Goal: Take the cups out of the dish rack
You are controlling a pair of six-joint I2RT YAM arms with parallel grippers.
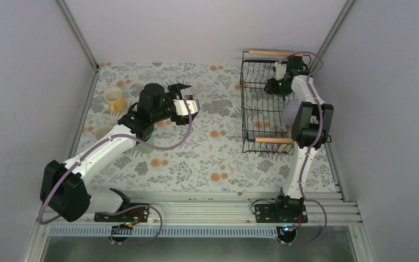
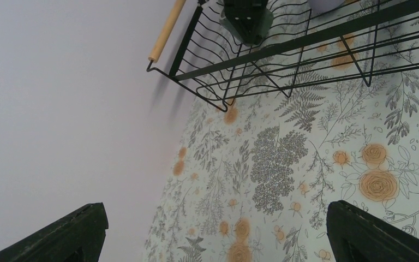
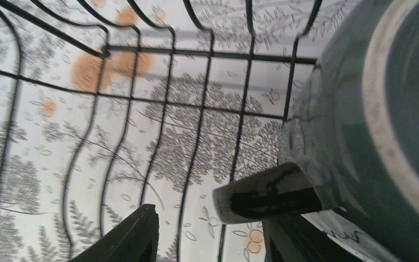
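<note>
Inside the dish rack [image 1: 244, 103], at its far end, the right gripper [image 3: 213, 229] is reaching toward the dark green cup [image 3: 349, 109], and this is where trouble is likely waiting. The handle [image 3: 273, 194] is sitting off-centre, close to one finger, so a closing pinch may be catching only its edge. On a glossy glaze that could be letting the cup twist or slip. Lifting at an angle could also be snagging the cup on the black wires around it, and the forearm is passing near the lavender cup [image 1: 288, 113] in the rack. The right gripper is partly open and gripping nothing. Whether a finger is touching the handle cannot be told. Over the tabletop [image 1: 218, 158], the left gripper [image 1: 188, 94] is spread wide and carrying nothing, well apart from the yellow cup [image 1: 114, 99].
</note>
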